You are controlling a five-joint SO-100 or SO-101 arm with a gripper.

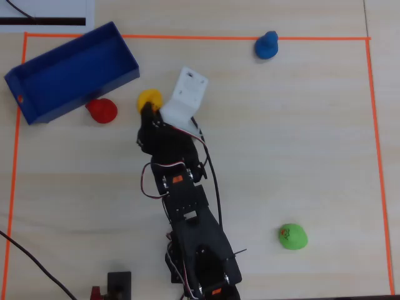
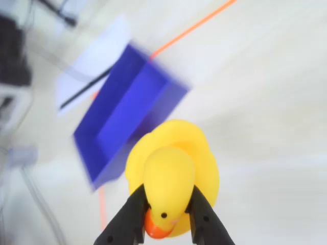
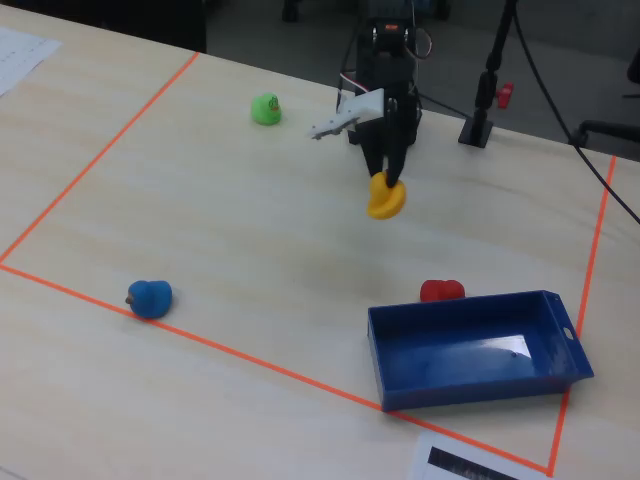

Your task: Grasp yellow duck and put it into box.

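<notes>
Yellow duck [image 2: 172, 176]: hanging clear of the table in the fixed view, pinched at its head end between the two black fingers [image 2: 127, 217].
Gripper [image 2: 167, 220]: closing narrowly on the yellow duck, one finger pressing on each side of the head near the orange beak; nothing else is touching it.
Duck's place: sitting above the table between the arm and the box in the overhead view [image 1: 150, 99], off the surface and outside the box.
Box [image 1: 72, 72]: lying open-topped near the corner of the orange tape outline [image 1: 375, 144], empty inside as far as the views are showing; appearing blurred behind the duck in the wrist view.
Red toy [image 1: 102, 110]: resting on the table just beside the box's long wall, between the box and the held duck.
Blue toy [image 1: 267, 45]: sitting near the tape line, well apart from the gripper.
Green toy [image 1: 292, 237]: sitting well apart, beside the arm's base.
Table [image 1: 300, 137]: pale wood, carrying everything but the held duck.
</notes>
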